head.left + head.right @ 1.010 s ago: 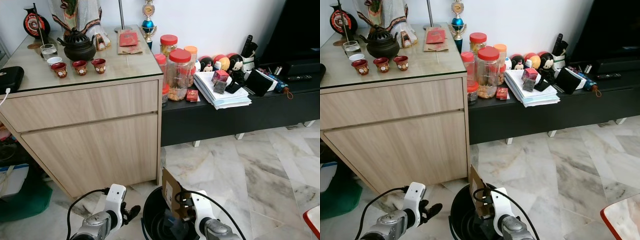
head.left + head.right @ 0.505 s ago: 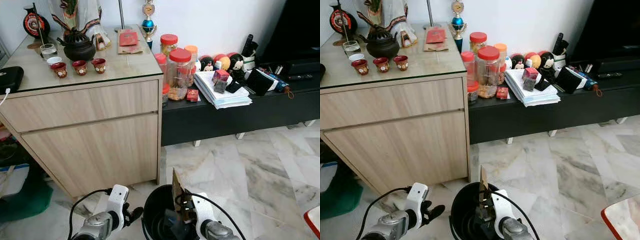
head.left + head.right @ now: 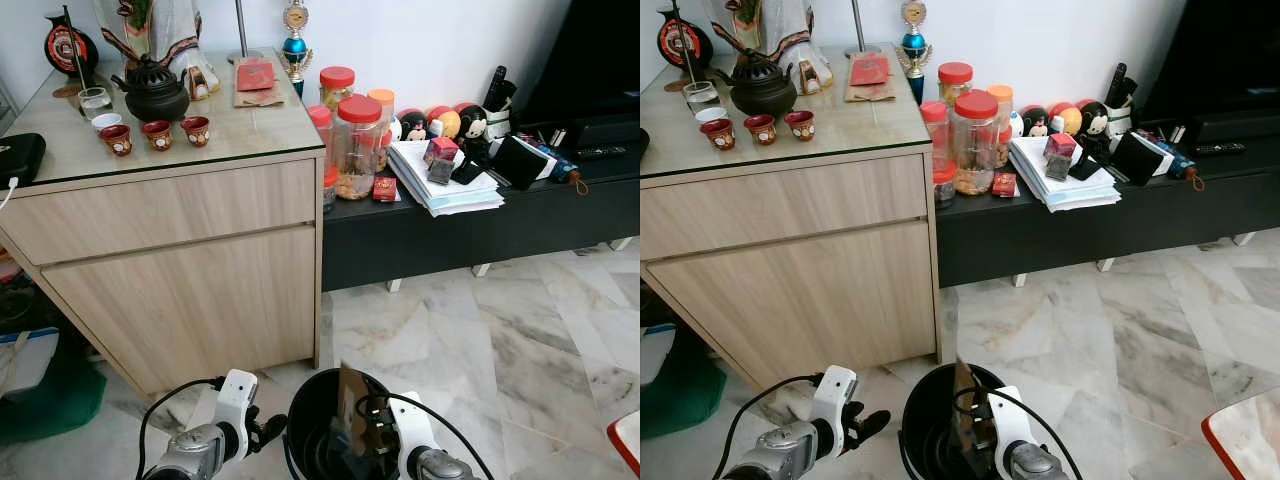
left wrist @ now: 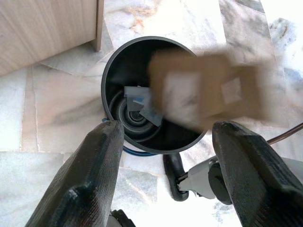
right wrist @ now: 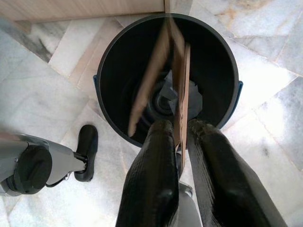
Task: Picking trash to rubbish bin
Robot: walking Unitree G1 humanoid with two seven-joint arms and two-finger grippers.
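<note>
A black round rubbish bin (image 3: 300,420) stands on the marble floor just before me, at the cabinet's corner. My right gripper (image 5: 179,130) is shut on a flat brown cardboard piece (image 5: 175,75), holding it upright over the bin's mouth (image 5: 109,61); in the head view the cardboard (image 3: 350,405) stands half inside the rim. Some pale scraps (image 4: 139,101) lie at the bin's bottom. To the bin's left my left gripper (image 3: 265,432) hangs low and open, and its wrist view looks down at the bin (image 4: 111,80) and the blurred cardboard (image 4: 208,90).
A light wooden cabinet (image 3: 180,290) with a teapot and cups on top stands close behind the bin. A low black bench (image 3: 450,240) with jars and papers runs to the right. Green and white items (image 3: 40,390) lie at the far left. Marble floor (image 3: 480,350) lies to the right.
The right gripper has barely moved and still holds the cardboard over the bin's mouth. The left arm has barely moved.
</note>
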